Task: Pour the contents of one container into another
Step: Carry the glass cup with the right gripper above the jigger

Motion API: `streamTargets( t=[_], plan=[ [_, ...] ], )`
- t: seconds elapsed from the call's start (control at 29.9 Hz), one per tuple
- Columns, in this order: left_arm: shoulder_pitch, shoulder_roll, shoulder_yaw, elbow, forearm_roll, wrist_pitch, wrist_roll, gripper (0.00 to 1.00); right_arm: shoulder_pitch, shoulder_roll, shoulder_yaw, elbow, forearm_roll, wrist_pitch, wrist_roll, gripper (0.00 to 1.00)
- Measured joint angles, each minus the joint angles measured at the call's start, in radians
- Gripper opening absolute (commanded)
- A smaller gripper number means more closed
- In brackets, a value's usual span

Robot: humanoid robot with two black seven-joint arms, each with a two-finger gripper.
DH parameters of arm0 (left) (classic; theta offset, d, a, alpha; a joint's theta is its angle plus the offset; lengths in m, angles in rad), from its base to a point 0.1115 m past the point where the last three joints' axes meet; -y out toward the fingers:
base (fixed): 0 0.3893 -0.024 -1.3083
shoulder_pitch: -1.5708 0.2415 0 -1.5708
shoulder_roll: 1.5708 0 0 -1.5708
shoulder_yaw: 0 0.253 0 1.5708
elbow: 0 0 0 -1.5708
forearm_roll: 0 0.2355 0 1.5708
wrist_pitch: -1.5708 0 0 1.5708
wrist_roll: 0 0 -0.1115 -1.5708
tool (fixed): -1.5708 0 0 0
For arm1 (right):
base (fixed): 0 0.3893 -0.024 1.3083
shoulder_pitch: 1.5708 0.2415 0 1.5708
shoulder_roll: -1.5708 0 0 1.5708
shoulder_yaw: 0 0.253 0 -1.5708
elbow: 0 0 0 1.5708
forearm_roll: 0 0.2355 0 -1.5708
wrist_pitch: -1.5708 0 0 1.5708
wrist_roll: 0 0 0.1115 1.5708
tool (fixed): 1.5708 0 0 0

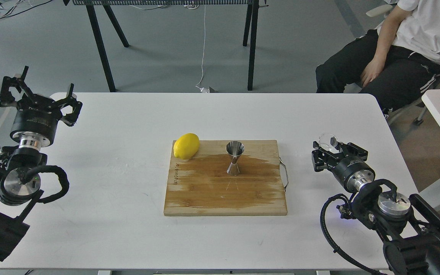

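Head view: white table (128, 191), wet wooden board (224, 191), grey floor (166, 57) behind.

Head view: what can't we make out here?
- Glass cup: clear and small at the right gripper; contents unreadable.
- Jigger: the inside of its top cone is too small to tell if it is filled.
- Cutting board: printed text on the left edge is too small to read.
- Seated person: head cut off by the top edge.

Single head view, looking forward and down from above the near edge of the white table (128, 214); arms are entering at both lower corners, floor showing beyond the far edge.
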Motion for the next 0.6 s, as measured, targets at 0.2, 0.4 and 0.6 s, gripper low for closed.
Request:
streamTargets(
  t=[0.2, 0.4, 0.6],
  plan=[
    [0.0, 0.007, 0.0, -0.001, 0.0, 0.002, 0.003, 1.0, 0.034, -0.046, -0.035, 0.186, -0.091, -0.069, 0.0, 0.28],
    [0.0, 0.013, 0.0, -0.001, 0.0, 0.003, 0.003, 1.0, 0.13, -0.044, -0.154, 0.251, -0.282, -0.15, 0.0, 0.28],
    [0.0, 0.033, -0.001, -0.001, 0.0, 0.002, 0.001, 1.0, 0.216, -0.036, -0.301, 0.252, -0.426, -0.158, 0.003, 0.27]
  ],
)
